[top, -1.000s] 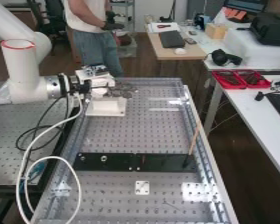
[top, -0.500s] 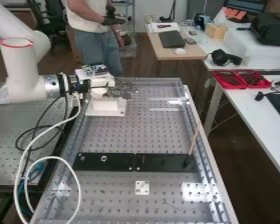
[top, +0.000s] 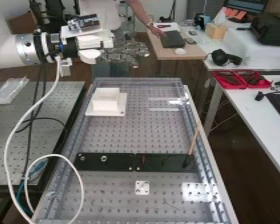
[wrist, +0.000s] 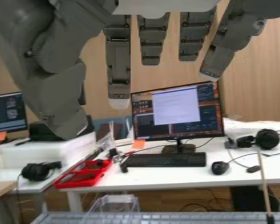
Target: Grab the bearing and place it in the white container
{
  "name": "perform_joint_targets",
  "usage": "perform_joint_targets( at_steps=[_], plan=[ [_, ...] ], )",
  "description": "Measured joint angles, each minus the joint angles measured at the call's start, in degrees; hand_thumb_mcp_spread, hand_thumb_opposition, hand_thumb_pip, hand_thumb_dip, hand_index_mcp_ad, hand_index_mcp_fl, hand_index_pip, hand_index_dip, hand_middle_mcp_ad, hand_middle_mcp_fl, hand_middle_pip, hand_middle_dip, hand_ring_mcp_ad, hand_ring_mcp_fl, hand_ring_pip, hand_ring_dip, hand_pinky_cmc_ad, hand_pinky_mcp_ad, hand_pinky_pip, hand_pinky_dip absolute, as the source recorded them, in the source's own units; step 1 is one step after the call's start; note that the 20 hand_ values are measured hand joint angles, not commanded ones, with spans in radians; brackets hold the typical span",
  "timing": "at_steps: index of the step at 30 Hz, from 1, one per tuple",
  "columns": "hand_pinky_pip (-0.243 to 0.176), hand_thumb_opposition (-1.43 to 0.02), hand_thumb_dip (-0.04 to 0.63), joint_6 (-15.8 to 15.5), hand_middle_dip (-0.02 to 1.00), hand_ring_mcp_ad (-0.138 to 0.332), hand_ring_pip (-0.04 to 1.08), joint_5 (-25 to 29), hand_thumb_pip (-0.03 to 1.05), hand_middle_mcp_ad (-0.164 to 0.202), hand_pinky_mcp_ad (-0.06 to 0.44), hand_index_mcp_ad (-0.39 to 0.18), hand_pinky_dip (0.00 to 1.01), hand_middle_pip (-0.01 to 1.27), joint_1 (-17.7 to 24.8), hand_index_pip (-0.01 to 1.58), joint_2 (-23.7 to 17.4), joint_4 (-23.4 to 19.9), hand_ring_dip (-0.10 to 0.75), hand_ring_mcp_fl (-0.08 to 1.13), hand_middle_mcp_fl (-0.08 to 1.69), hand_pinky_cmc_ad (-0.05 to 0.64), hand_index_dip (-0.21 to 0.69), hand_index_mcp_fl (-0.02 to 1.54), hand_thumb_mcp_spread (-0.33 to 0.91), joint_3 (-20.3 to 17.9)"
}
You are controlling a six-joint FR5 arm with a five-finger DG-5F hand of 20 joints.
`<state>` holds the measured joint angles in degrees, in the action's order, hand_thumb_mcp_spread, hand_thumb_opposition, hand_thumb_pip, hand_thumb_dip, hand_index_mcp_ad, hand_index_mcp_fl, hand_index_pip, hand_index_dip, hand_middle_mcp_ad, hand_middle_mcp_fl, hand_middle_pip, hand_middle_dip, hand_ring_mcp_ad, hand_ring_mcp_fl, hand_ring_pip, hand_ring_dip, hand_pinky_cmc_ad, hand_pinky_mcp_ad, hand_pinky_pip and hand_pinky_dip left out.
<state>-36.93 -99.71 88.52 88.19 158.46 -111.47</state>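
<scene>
High above the bench's far end, the hand (top: 126, 51) is held out level in the high view, its fingers extended and nothing between them. In the wrist view the hand (wrist: 117, 65) hangs with fingers and thumb spread open. The white container (top: 106, 102) stands upright on its flat white base near the bench's far left corner, below and apart from the hand. On the black bar (top: 160, 162) sit the smaller nut (top: 82, 158) and the larger nut (top: 104, 158). I cannot make out what lies inside the container.
A thin brown stick (top: 193, 141) leans up from the bar's right end. A small white plate (top: 142, 187) lies nearer. Red trays (top: 240, 79) rest on the side table. Cables hang at the left, and a person stands behind the bench.
The hand has risen from over the white container to high above the bench's far end, and the arm's cables have shifted with it. The container and both nuts have stayed put.
</scene>
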Motion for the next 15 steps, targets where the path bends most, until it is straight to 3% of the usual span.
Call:
perform_joint_targets(
  at_steps=[11, 15],
  plan=[
    [-0.091, -0.79, 0.239, 4.3, 0.19, 0.18, 0.09, 5.6, 0.67, 0.061, 0.215, -0.065, 0.57, 0.13, -3.3, 0.84, 0.4, 4.3, 0.093, 0.0, 0.01, 0.34, -0.017, 0.02, 0.24, 7.0],
    [-0.091, -0.78, 0.239, 3.8, 0.19, 0.18, 0.09, 6.9, 0.67, 0.061, 0.215, -0.065, 0.56, 0.13, -4.2, 0.77, 1.3, 4.5, 0.093, 0.0, 0.01, 0.34, -0.017, 0.02, 0.24, 8.1]
  ],
)
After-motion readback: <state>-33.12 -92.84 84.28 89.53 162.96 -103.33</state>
